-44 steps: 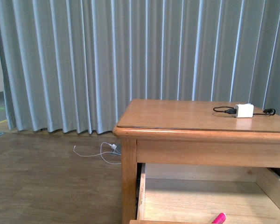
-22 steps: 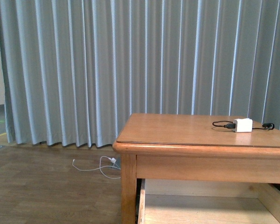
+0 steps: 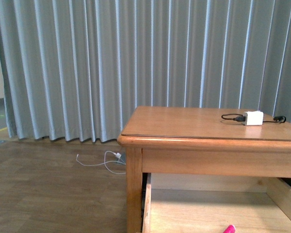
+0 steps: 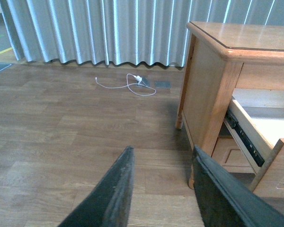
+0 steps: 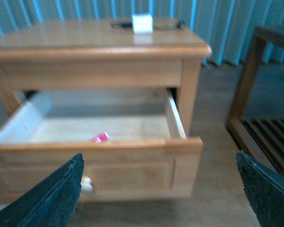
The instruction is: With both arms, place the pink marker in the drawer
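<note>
The pink marker lies on the pale floor of the drawer, which is pulled out of the wooden dresser. In the front view only the marker's tip shows at the bottom edge. My right gripper is open and empty, held back in front of the drawer front with its knob. My left gripper is open and empty over the wood floor, left of the dresser; the drawer's side shows beside it.
A white charger block with black cable sits on the dresser top. A white cord lies on the floor by the grey curtain. A dark wooden slatted rack stands right of the dresser.
The front view has shifted up and down; the marker's tip left the frame half a second ago and shows again at the bottom edge now.
</note>
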Robot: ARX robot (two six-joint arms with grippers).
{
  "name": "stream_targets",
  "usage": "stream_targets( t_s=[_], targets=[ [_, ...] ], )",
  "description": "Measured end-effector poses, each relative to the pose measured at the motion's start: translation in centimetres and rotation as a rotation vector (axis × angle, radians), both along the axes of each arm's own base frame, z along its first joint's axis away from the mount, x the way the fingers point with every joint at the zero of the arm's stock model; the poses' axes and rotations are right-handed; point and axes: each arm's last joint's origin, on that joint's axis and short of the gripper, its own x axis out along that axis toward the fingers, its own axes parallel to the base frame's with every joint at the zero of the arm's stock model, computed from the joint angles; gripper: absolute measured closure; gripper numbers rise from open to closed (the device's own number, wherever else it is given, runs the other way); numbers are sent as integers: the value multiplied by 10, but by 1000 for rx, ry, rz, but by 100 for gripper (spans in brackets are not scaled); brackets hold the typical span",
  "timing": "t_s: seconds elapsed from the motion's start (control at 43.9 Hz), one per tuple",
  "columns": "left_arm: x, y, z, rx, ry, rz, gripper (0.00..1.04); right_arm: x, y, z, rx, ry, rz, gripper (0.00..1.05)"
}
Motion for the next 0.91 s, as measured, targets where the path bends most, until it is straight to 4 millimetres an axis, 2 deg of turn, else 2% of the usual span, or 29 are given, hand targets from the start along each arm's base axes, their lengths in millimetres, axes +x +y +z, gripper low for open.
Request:
stream_targets(
  t_s=[0.091, 0.228, 0.319, 0.364, 0.455, 0.66, 0.706, 0.911],
  targets=[
    [0, 0, 0, 0, 0, 0, 49, 4, 2, -9, 32, 190, 10, 9],
    [0, 0, 0, 0, 0, 0, 28, 16, 5, -16, 102, 357, 80, 9],
    [0, 0, 0, 0, 0, 0, 14, 29, 8, -17, 116, 442, 134, 9],
    [0, 0, 0, 2, 0, 0, 5, 43, 10, -16, 125, 484, 159, 9],
    [0, 0, 0, 2, 0, 0, 6, 75, 14, -16, 126, 537, 161, 9],
    [0, 0, 0, 2, 0, 0, 6, 122, 27, -29, 88, 610, 141, 9],
    [0, 0, 0, 2, 0, 0, 6, 140, 34, -38, 55, 629, 126, 9],
    [0, 0, 0, 2, 0, 0, 6, 182, 51, -59, 22, 619, 89, 9]
  ],
)
